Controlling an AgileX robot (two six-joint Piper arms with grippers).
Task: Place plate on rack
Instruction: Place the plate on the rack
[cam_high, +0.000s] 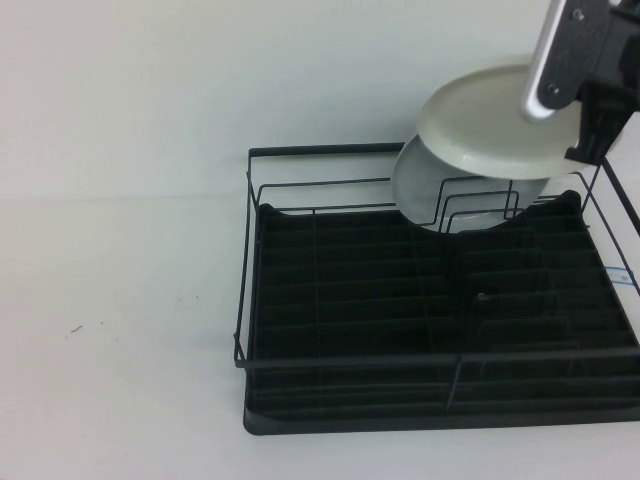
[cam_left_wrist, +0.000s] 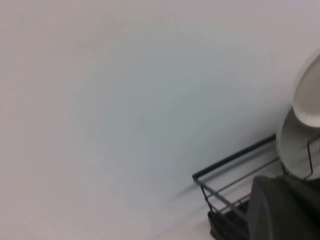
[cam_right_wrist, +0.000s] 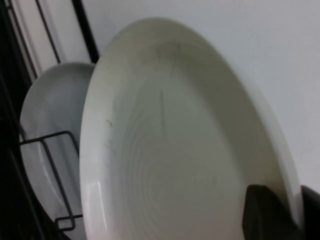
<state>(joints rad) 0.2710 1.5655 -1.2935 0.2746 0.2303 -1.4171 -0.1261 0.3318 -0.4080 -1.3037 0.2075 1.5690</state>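
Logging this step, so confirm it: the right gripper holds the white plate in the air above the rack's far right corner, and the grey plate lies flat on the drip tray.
One detail is wrong. The grey plate does not lie flat; it stands on edge in the divider loops of the rack, as the high view shows. The rest holds: the right gripper holds the white plate in the air above the far right corner. The left gripper is out of view.
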